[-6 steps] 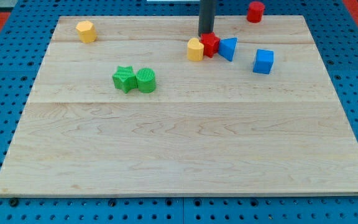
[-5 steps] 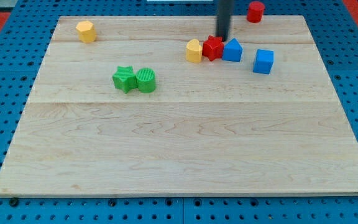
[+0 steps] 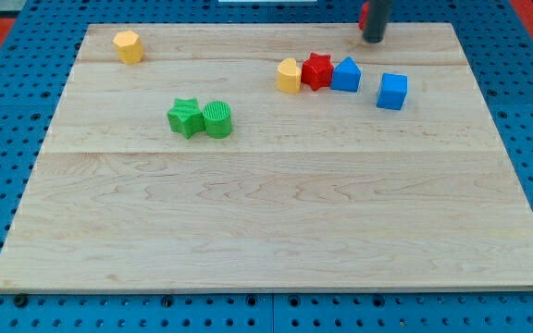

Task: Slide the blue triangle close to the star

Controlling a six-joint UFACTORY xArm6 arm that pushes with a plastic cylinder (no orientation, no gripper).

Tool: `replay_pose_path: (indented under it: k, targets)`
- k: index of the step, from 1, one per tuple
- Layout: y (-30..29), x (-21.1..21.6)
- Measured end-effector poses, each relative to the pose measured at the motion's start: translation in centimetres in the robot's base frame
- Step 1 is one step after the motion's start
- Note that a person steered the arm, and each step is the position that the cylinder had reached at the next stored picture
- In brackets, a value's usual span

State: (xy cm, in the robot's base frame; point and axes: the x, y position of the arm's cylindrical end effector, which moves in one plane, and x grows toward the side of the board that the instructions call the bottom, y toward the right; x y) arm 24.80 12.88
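The dark rod's tip (image 3: 373,40) has moved toward the view's upper right, away from the red star block (image 3: 316,71), now covering the red cylinder block (image 3: 364,14).

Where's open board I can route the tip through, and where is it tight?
Open: everything below the green star and green cylinder to the view's bottom edge, plus the strip between the yellow block and the yellow-red-blue row. Tight: yellow block, red star and blue triangle touch; blue cube sits close; my tip is by the red cylinder.
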Motion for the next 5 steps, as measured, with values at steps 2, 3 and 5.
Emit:
replay_pose_path:
  k: [2, 3, 5]
  targets:
    - [2.8, 4.4]
    - [-1.3, 8.2]
    - [4.4, 6.0]
